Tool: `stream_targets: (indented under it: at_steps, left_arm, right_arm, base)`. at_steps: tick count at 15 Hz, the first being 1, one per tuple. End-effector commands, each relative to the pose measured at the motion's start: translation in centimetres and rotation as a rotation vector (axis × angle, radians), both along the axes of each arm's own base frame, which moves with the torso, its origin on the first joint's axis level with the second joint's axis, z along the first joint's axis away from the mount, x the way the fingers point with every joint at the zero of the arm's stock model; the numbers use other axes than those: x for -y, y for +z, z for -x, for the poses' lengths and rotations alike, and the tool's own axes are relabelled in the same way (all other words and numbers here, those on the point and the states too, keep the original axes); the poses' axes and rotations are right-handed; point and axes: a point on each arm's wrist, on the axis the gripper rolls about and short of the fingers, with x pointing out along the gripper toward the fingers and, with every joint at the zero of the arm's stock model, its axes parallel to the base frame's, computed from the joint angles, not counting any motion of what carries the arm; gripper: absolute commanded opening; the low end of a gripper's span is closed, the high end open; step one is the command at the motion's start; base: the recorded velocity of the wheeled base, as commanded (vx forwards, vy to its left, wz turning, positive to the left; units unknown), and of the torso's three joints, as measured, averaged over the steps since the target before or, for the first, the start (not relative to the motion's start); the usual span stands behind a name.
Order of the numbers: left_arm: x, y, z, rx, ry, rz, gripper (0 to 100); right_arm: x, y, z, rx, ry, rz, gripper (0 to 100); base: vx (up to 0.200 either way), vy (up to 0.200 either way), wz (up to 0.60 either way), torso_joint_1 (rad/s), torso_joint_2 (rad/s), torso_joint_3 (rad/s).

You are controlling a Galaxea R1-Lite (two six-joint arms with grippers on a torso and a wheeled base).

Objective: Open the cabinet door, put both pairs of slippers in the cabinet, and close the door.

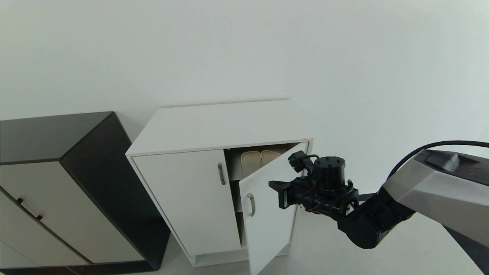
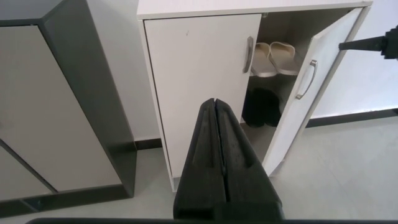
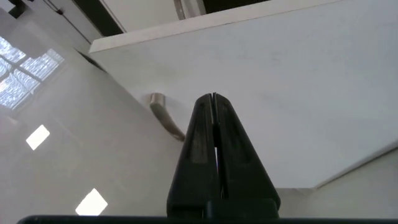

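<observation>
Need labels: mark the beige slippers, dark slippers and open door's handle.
beige slippers (image 2: pixel 285 55), left wrist view, insole.
dark slippers (image 2: pixel 261 106), left wrist view, upper.
open door's handle (image 2: pixel 306 79), left wrist view, mid-bar.

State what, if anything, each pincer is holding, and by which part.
Nothing: the left pincer and right pincer are both shut and empty, the right near the open cabinet door.

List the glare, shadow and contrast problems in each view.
Head view: soft even light, white cabinet nearly blends into the wall. Left wrist view: shadow inside the cabinet leaves the dark slippers hard to make out. Right wrist view: bright window reflections on the glossy floor.
</observation>
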Motion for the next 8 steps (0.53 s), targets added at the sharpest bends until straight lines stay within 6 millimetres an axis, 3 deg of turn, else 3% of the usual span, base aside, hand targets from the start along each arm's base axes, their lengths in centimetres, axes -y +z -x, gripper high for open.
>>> stream_targets:
  at_steps: [1,8]
  left_arm:
    - [0.0,0.0,0.0,0.000,0.000,0.000,0]
    - [0.0,0.0,0.0,0.000,0.000,0.000,0]
  right_arm:
    - [-0.4,-1.1,-0.8,-0.007,-0.003,0.005,0]
    - [-2.0,-1.6,-3.8,0.031,-0.016,-0.025,0]
  base:
    - [0.000,0.000,0.00,0.000,0.00,0.000]
    - [0.000,0.000,0.00,0.000,0.00,0.000]
